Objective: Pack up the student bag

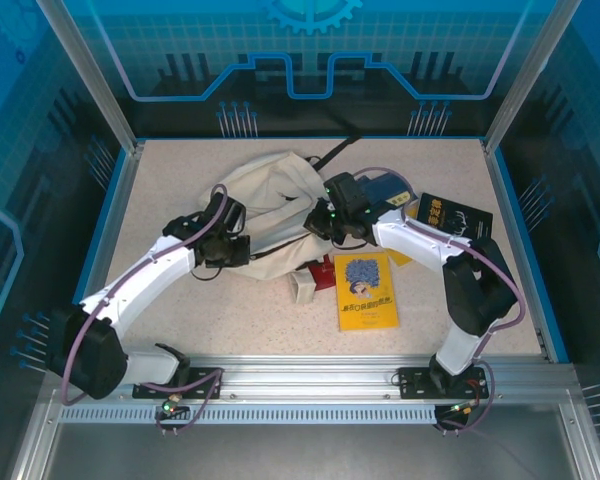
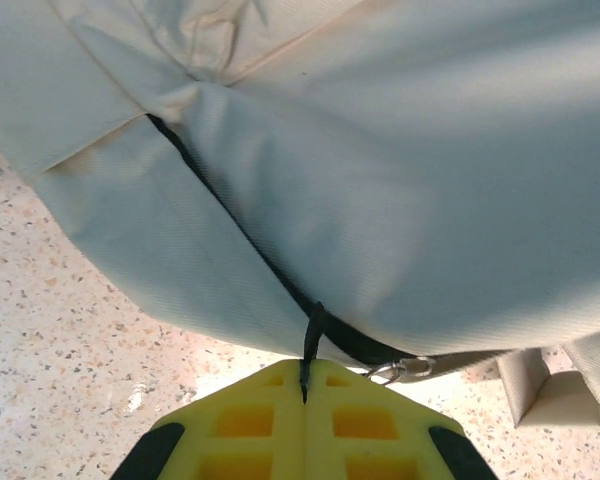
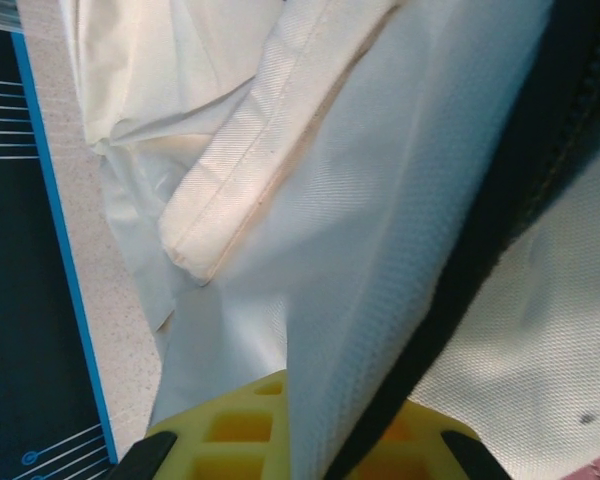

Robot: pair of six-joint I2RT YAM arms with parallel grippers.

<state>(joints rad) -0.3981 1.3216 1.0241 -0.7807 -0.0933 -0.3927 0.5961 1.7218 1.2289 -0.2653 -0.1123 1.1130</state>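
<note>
The student bag [image 1: 270, 195] lies crumpled on the bench [image 1: 180, 170], between the 2 claws. The left claw [image 2: 305, 378] is pressed together on its black zipper pull [image 2: 314, 330]; the right claw [image 3: 325, 420] pinches the bag's cloth.

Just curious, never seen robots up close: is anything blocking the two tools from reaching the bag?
Nothing visible does. The left tool is shut on the bag's black zip pull, and the right tool is shut on the bag's cloth.
</note>
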